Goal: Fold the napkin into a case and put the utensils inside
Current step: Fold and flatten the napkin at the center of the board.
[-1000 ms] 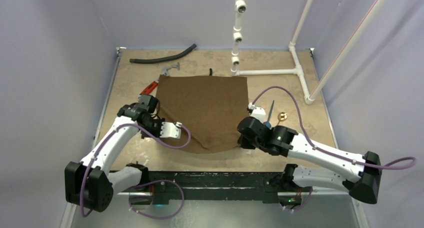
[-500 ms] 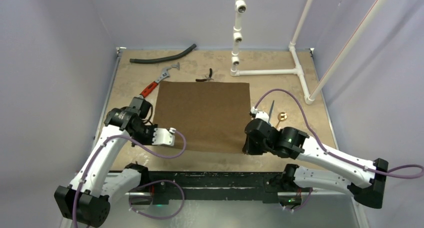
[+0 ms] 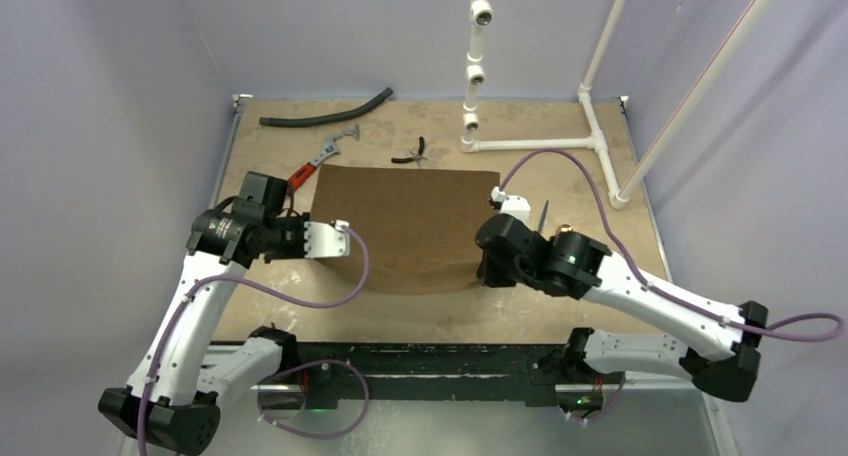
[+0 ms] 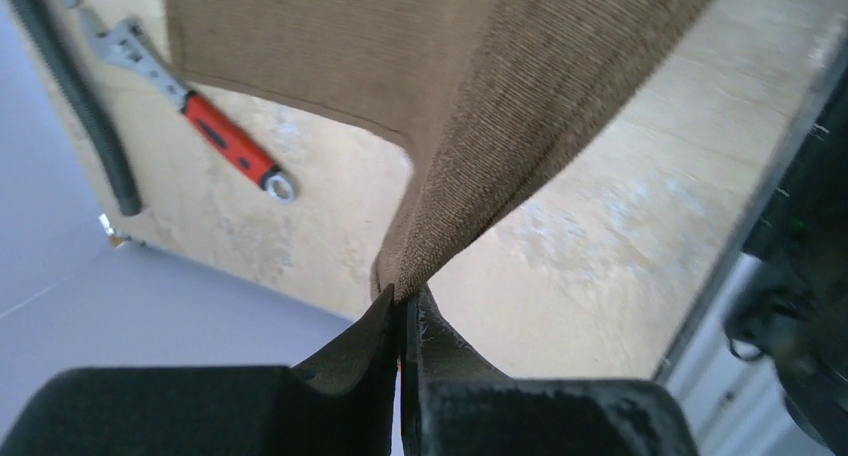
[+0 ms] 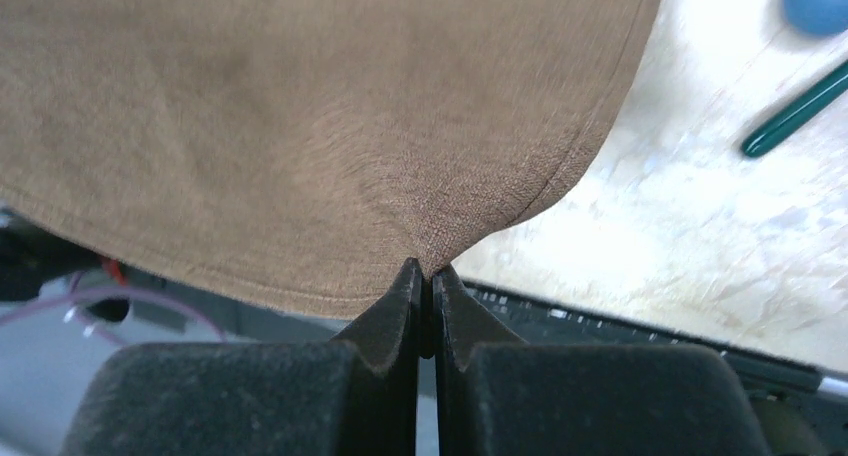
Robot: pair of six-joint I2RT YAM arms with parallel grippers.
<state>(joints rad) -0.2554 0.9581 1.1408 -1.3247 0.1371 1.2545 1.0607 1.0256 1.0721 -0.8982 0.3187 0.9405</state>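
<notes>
The dark-brown napkin's near part is lifted off the table and stretched between my two grippers. My left gripper [image 3: 340, 248] is shut on its near left corner, with the cloth pinched between the tips in the left wrist view [image 4: 408, 298]. My right gripper [image 3: 484, 271] is shut on the near right corner, which also shows in the right wrist view [image 5: 425, 269]. The utensils lie on the table right of the napkin: a dark thin piece [image 3: 541, 216] and a spoon whose blue bowl [image 5: 815, 1] sits beside a dark green handle [image 5: 795, 111].
A red-handled wrench [image 3: 315, 164] lies just left of the napkin's far edge, and small black pliers [image 3: 410, 156] lie behind it. A black hose [image 3: 325, 114] lies at the back left. A white pipe frame [image 3: 540, 143] stands at the back right.
Both grippers have risen and moved away from the near edge, carrying the napkin's near corners. The napkin has partly come off the table, and the wrench and pliers it partly hid now show.
</notes>
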